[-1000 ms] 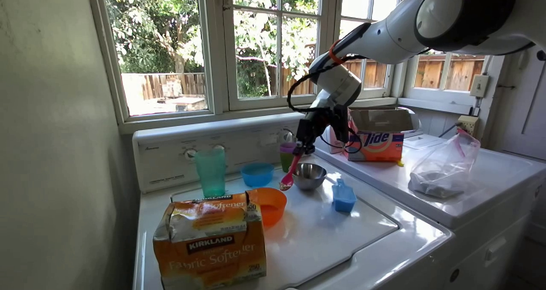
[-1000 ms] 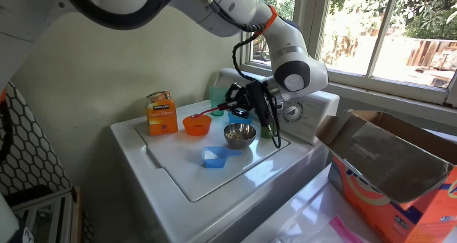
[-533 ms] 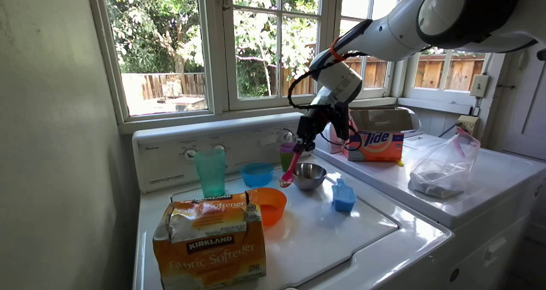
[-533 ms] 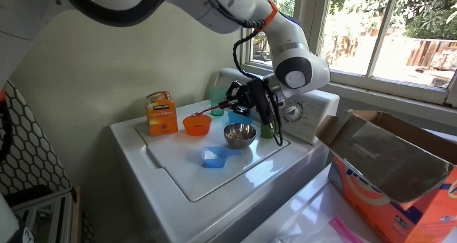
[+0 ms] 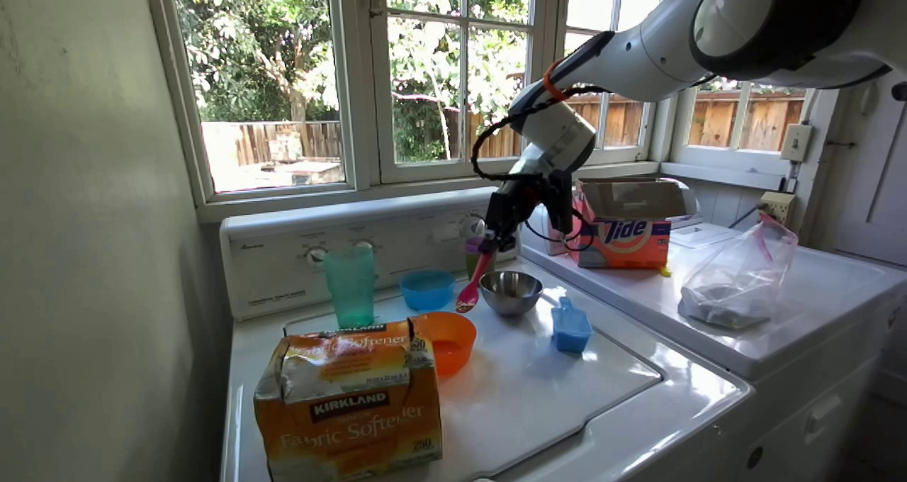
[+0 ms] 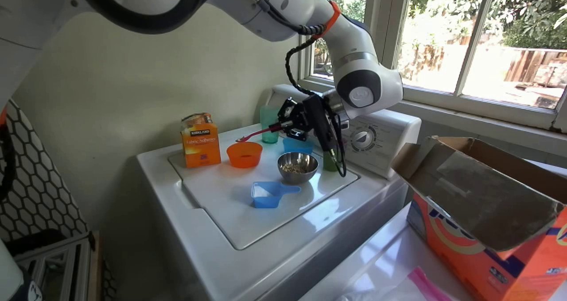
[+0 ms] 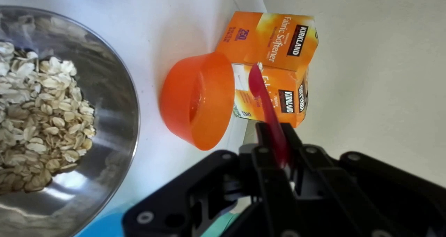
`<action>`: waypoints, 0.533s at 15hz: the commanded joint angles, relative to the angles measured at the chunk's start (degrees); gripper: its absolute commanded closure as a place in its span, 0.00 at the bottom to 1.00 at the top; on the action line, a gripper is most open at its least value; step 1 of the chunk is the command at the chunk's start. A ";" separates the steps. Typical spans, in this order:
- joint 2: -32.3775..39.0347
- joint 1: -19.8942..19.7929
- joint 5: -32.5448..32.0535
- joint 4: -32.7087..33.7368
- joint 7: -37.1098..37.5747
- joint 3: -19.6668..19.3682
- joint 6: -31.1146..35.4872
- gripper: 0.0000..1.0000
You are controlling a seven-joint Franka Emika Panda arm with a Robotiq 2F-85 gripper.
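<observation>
Gripper [image 7: 276, 134] clamped on pink spoon [image 7: 268, 104] handle, probably to leave head clear. Head's near orange bowl [image 7: 178, 96]; steel bowl [image 7: 113, 102] too.

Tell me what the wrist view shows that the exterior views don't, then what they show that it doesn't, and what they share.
Only the wrist view: single oat flakes clear enough to pick out, and the fingers of the gripper plainly flanking the handle of the pink spoon.

Only the exterior views: the arm, the windows, the Tide box and the plastic bag.

Both: the gripper holding the spoon, the metal bowl, the orange bowl, the fabric softener box and, mere slivers in the wrist view, the blue bowl and the teal tumbler.
</observation>
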 commanded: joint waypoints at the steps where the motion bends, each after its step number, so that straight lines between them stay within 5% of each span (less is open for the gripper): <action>1: -0.62 1.99 -0.59 -1.34 -0.18 0.52 4.80 0.97; 8: -3.74 6.05 -3.36 -5.52 1.24 0.51 17.22 0.97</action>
